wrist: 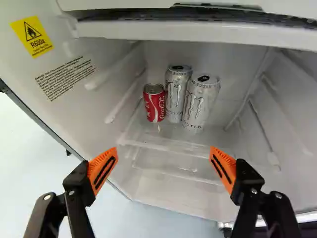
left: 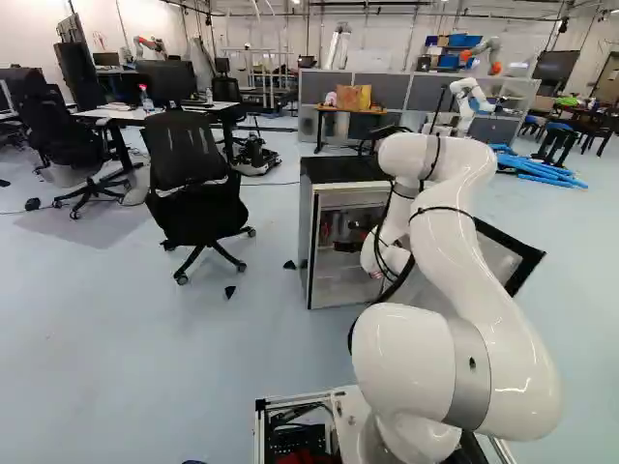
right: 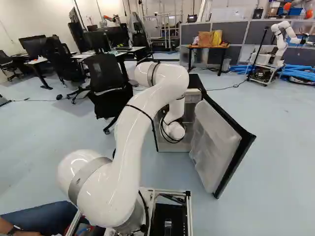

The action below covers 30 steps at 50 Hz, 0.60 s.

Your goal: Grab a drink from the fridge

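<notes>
"What kind of place is seen here?"
"A robotics lab is suggested: another robot (right: 281, 45) is mounted on a cart (right: 263, 73), monitors (left: 166, 79) are set on desks (left: 121, 113), and office chairs (left: 184, 150) are placed nearby."

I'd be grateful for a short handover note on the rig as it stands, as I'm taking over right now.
Gripper: open and empty, facing into the fridge.
Drinks: a red can and two silver cans stand close together inside, ahead of the gripper.
Done: the fridge door is open and the arm reaches to the opening.
Left: pick a can (the task names none), advance, grip it and bring it out. The cans' closeness may make finger clearance tight.
</notes>
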Tool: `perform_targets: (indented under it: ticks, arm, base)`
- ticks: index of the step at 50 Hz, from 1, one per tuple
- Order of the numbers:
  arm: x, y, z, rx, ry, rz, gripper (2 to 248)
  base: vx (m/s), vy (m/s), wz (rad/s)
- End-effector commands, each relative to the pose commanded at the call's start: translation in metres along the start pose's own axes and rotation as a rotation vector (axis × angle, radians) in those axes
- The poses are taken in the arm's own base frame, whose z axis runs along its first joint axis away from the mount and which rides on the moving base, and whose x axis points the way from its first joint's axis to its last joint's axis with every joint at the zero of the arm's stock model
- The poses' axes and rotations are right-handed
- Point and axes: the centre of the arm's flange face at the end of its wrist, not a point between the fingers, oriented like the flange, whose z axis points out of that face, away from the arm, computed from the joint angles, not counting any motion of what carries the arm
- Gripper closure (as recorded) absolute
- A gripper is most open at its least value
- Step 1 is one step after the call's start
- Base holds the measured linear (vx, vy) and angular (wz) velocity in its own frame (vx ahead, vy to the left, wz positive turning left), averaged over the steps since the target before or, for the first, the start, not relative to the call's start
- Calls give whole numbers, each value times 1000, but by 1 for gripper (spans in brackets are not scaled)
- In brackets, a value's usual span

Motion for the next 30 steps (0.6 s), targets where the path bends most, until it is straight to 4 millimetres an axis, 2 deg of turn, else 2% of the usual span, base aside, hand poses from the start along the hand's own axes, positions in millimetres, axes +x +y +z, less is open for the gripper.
perform_targets:
  ticks: [30]
  arm:
    - [-22, 4, 41, 15, 130, -13, 3]
  base:
    - [0, 0, 0]
